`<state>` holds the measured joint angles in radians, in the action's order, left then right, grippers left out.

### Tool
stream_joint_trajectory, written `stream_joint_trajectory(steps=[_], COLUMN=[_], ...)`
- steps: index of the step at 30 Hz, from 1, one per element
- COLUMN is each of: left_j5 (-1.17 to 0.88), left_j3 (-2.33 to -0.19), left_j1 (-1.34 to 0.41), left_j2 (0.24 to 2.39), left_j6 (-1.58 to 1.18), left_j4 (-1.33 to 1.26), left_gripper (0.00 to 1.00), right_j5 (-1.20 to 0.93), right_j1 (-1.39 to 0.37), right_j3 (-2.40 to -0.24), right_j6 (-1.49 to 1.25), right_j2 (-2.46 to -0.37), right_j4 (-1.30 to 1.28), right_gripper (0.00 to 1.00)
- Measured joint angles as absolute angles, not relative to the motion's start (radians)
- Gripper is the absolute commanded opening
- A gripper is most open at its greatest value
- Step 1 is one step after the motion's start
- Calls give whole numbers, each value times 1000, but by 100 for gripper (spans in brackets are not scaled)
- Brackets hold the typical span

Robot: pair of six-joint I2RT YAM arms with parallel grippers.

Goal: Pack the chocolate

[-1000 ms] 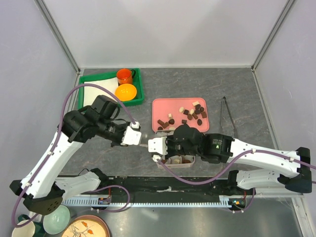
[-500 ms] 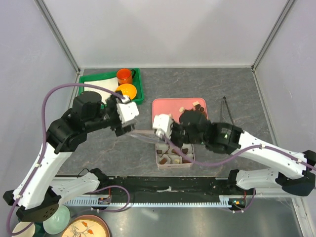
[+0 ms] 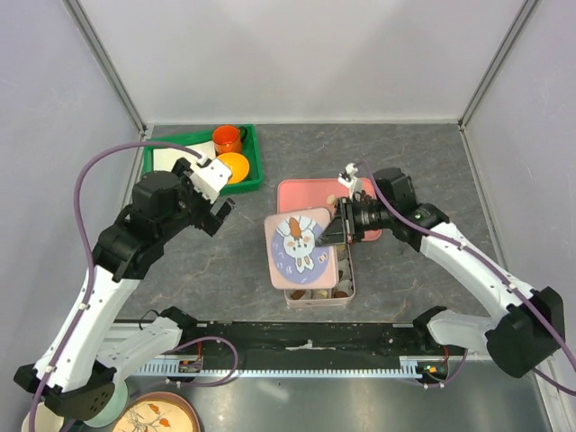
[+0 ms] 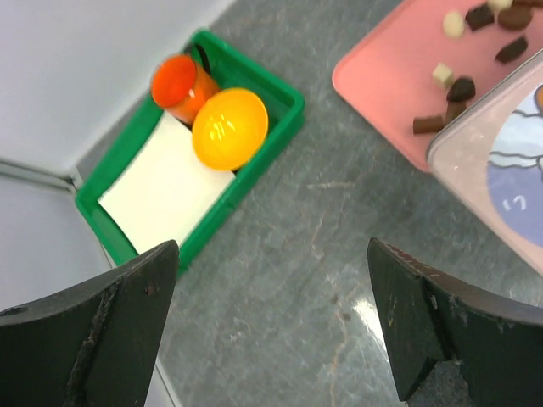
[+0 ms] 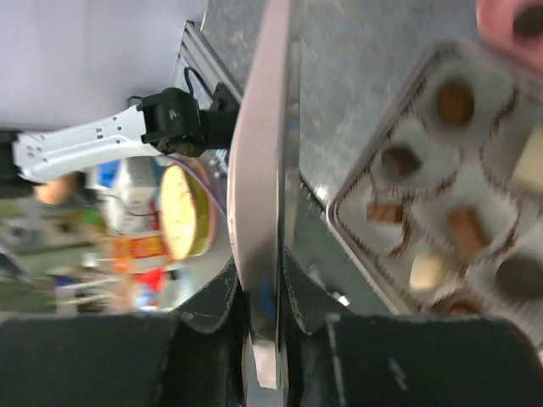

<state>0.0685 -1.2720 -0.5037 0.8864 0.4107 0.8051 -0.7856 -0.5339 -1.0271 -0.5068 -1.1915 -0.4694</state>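
Chocolate pieces (image 4: pixel 461 88) are lying on the pink tray (image 4: pixel 382 76), at 12 o'clock of the tin (image 3: pixel 349 286). The right gripper (image 3: pixel 339 227) is clamping the lid (image 3: pixel 297 245); the left gripper (image 4: pixel 267 254) is gaping wide

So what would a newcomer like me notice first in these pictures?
Probably the cartoon-printed lid, pinched at its edge by the right gripper and held tilted over the open tin near the front. Behind it a pink tray is scattered with chocolate pieces, and at far left a green tray holds a bright orange bowl and cup.
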Motion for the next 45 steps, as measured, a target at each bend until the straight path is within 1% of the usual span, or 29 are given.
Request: stream_joint_trajectory(steps=[2, 4, 6, 10, 13, 19, 24, 26, 28, 30, 31, 32, 40, 45], left_j5=[59, 46, 28, -5, -29, -70, -109, -116, -120, -133, -136, -140, -159, -161], left_j3=[-1214, -1172, -1132, -1096, -1077, -1050, -1040, -1040, -1040, -1040, -1040, -1040, -1040, -1028], left_j1=[-492, -489, -489, -488, -488, -488, -488, -488, -488, -488, -488, -488, -488, -488], left_j2=[875, 870, 867, 867, 857, 828, 818, 818, 818, 818, 818, 818, 817, 818], left_j6=[405, 404, 404, 404, 404, 404, 404, 404, 405, 405, 405, 405, 405, 405], left_j4=[806, 806, 809, 810, 809, 811, 819, 822, 828, 832, 833, 833, 840, 841], left_gripper=[99, 99, 99, 99, 99, 99, 99, 99, 99, 99, 99, 99, 99, 99], right_j5=[-840, -874, -909, -941, -935, -884, -838, -820, -808, -798, -794, -787, -608, -554], right_j1=[-493, -469, -454, -418, -384, -339, -323, -314, -310, -308, -308, -308, -305, -305], right_j3=[-905, -830, -781, -744, -739, -758, -821, -836, -844, -857, -861, -867, -875, -887], right_j6=[-629, -715, -773, -801, -759, -616, -504, -473, -454, -431, -423, -414, -343, -334], right_j2=[-1182, -1170, -1147, -1139, -1169, -1280, -1346, -1361, -1370, -1380, -1383, -1386, -1392, -1390], right_j4=[-402, -360, -313, -263, -294, -445, -548, -577, -594, -614, -620, -628, -715, -753], right_gripper=[0, 0, 0, 0, 0, 0, 0, 10, 11, 17, 60, 98, 98, 98])
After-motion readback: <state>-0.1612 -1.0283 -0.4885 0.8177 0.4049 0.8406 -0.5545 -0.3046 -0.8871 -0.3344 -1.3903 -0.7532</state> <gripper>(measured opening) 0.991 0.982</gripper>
